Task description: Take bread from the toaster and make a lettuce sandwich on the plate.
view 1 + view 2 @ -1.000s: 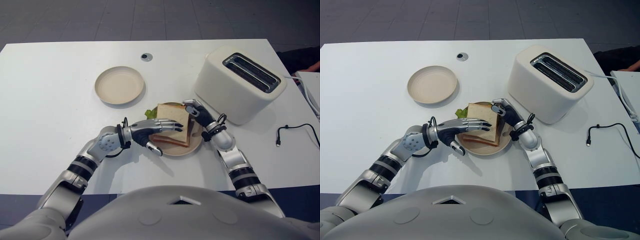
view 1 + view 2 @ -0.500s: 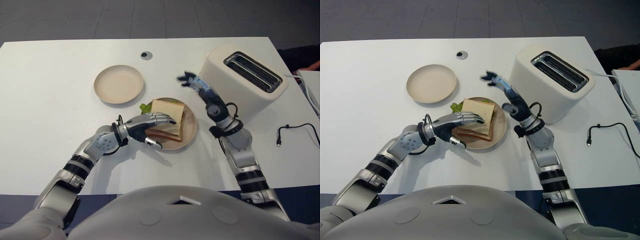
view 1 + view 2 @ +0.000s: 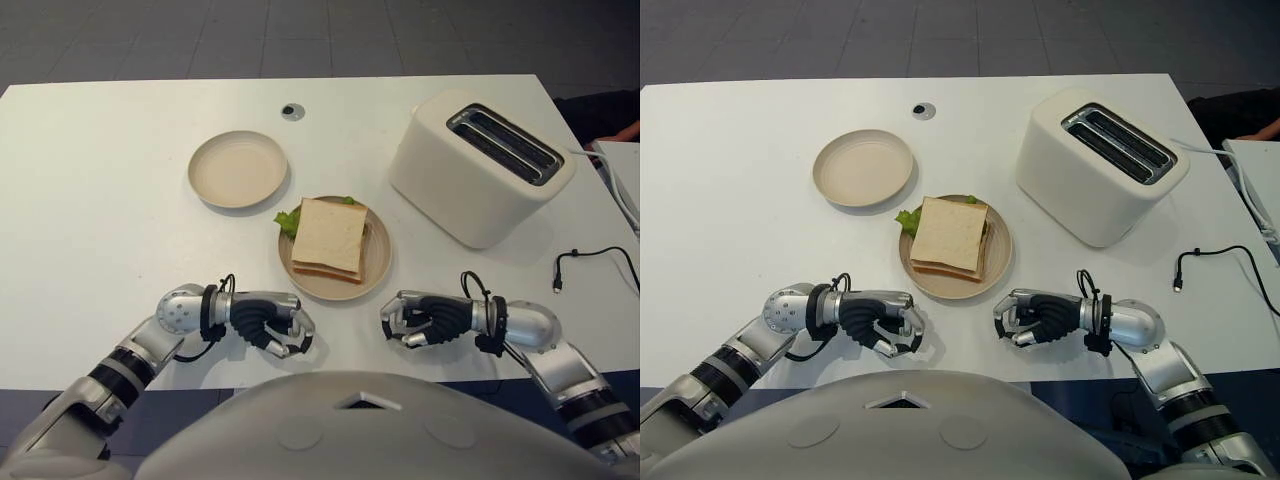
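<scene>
Tan plate (image 3: pixel 380 257) holds the finished sandwich (image 3: pixel 328 238); left hand (image 3: pixel 268 322) and right hand (image 3: pixel 415 320), clenched empty before it, should avoid nudging it.

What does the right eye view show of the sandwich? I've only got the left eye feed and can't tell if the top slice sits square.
Observer: The top slice lies flat, slightly offset. The lower slice peeks out along its near edge. Both are on the plate.
Operator: Lettuce in there?
Observer: Yes, lettuce sticks out at the sandwich's far-left corner.
Operator: Hands off it?
Observer: The left hand and right hand are both curled, holding nothing, near the front edge of the table, apart from the plate.
</scene>
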Robot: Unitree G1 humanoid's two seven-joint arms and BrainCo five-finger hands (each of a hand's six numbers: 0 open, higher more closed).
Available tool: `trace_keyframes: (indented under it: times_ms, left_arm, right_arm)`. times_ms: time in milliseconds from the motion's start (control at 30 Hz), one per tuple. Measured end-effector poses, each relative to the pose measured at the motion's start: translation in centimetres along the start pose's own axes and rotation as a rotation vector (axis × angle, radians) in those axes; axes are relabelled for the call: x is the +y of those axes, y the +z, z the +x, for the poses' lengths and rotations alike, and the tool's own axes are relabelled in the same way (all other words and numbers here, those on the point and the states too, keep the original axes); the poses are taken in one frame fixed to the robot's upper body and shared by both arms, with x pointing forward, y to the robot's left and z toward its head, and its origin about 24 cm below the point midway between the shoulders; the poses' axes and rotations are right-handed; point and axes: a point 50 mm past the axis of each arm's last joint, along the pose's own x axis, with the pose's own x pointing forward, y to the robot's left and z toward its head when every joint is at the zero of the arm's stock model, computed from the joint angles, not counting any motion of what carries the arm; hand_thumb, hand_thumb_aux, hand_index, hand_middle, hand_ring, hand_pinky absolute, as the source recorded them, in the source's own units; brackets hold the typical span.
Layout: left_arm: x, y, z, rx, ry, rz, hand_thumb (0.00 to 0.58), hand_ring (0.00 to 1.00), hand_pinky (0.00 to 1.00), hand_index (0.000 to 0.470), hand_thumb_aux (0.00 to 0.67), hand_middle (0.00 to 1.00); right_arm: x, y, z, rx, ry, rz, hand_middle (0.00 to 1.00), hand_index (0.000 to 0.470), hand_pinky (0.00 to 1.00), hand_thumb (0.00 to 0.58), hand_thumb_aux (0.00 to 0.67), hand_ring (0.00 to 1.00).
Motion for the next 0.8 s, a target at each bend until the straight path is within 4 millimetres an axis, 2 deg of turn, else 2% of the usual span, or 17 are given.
trace_keyframes:
  times_ms: [33, 233, 333, 367, 400, 433, 467, 500, 533, 567, 600, 633, 667, 700, 733, 800]
  left_arm:
    - [0.3, -0.3, 0.3, 0.014, 0.02, 0.016, 0.58, 1.0, 1.0, 0.47, 0.67, 1.0]
    - [6.3, -2.9, 2.3, 0.177, 0.302, 0.21, 0.58, 1.0, 1.0, 0.47, 0.67, 1.0]
    - [9.4, -4.9, 2.3, 0.33, 0.558, 0.28, 0.58, 1.0, 1.0, 0.47, 0.67, 1.0]
    - [9.8, -5.2, 2.3, 0.349, 0.611, 0.289, 0.58, 1.0, 1.0, 0.47, 0.67, 1.0]
    - [10.1, -5.4, 2.3, 0.359, 0.659, 0.3, 0.555, 0.94, 0.94, 0.372, 0.531, 0.94]
    - [10.2, -5.5, 2.4, 0.36, 0.697, 0.305, 0.521, 0.93, 0.93, 0.321, 0.457, 0.93]
    - [10.4, -5.5, 2.4, 0.35, 0.73, 0.3, 0.408, 0.9, 0.9, 0.214, 0.305, 0.9]
    - [10.4, -5.4, 2.5, 0.319, 0.775, 0.28, 0.0, 0.79, 0.79, 0.0, 0.0, 0.79]
    - [10.4, -5.2, 2.5, 0.285, 0.802, 0.266, 0.0, 0.75, 0.75, 0.0, 0.0, 0.75]
    - [10.3, -4.9, 2.6, 0.244, 0.83, 0.242, 0.0, 0.57, 0.57, 0.0, 0.0, 0.57]
    - [9.9, -4.3, 2.8, 0.149, 0.871, 0.193, 0.0, 0.36, 0.36, 0.0, 0.0, 0.36]
    - [9.9, -3.2, 3.0, 0.038, 0.904, 0.163, 0.0, 0.27, 0.27, 0.0, 0.0, 0.27]
    - [10.1, -1.9, 3.1, -0.092, 0.962, 0.124, 0.0, 0.13, 0.13, 0.0, 0.0, 0.13]
    - [10.1, -1.1, 3.1, -0.172, 0.99, 0.098, 0.0, 0.04, 0.04, 0.0, 0.0, 0.04]
    - [10.3, -0.1, 3.0, -0.262, 1.029, 0.065, 0.0, 0.01, 0.01, 0.0, 0.0, 0.01]
    - [10.8, 1.7, 2.3, -0.415, 1.109, 0.011, 0.0, 0.0, 0.0, 0.0, 0.0, 0.0]
  right_arm:
    - [-0.2, 0.0, 0.6, -0.005, -0.014, -0.014, 1.0, 0.47, 1.0, 0.58, 0.67, 1.0]
    - [-3.3, -0.3, 4.7, -0.014, -0.258, -0.129, 1.0, 0.47, 1.0, 0.58, 0.67, 1.0]
    - [-6.7, -1.2, 6.7, 0.073, -0.475, -0.269, 1.0, 0.47, 1.0, 0.58, 0.67, 1.0]
    - [-7.5, -1.6, 7.0, 0.112, -0.528, -0.324, 1.0, 0.47, 1.0, 0.58, 0.67, 1.0]
    - [-8.5, -1.9, 7.1, 0.153, -0.584, -0.393, 1.0, 0.47, 1.0, 0.58, 0.67, 1.0]
    - [-9.3, -2.2, 7.0, 0.187, -0.637, -0.443, 1.0, 0.47, 1.0, 0.58, 0.67, 1.0]
    - [-9.8, -2.3, 6.9, 0.201, -0.679, -0.476, 1.0, 0.47, 1.0, 0.58, 0.67, 1.0]
    - [-10.5, -2.4, 6.7, 0.204, -0.743, -0.514, 1.0, 0.47, 1.0, 0.58, 0.67, 1.0]
    - [-11.0, -2.3, 6.6, 0.194, -0.79, -0.532, 1.0, 0.47, 1.0, 0.58, 0.67, 1.0]
    - [-11.4, -2.0, 6.5, 0.174, -0.829, -0.545, 1.0, 0.461, 1.0, 0.58, 0.657, 1.0]
    - [-11.6, -1.6, 6.5, 0.129, -0.877, -0.551, 0.98, 0.24, 0.98, 0.441, 0.342, 0.98]
    - [-11.7, -1.0, 6.4, 0.073, -0.914, -0.54, 0.93, 0.0, 0.93, 0.0, 0.0, 0.93]
    - [-12.0, -0.1, 6.1, -0.018, -0.98, -0.492, 0.0, 0.0, 0.0, 0.0, 0.0, 0.0]
    - [-12.2, 0.9, 5.8, -0.102, -1.028, -0.44, 0.0, 0.0, 0.0, 0.0, 0.0, 0.0]
    - [-12.4, 2.1, 5.3, -0.219, -1.084, -0.369, 0.0, 0.0, 0.0, 0.0, 0.0, 0.0]
    - [-12.3, 4.3, 4.3, -0.443, -1.149, -0.202, 0.0, 0.0, 0.0, 0.0, 0.0, 0.0]
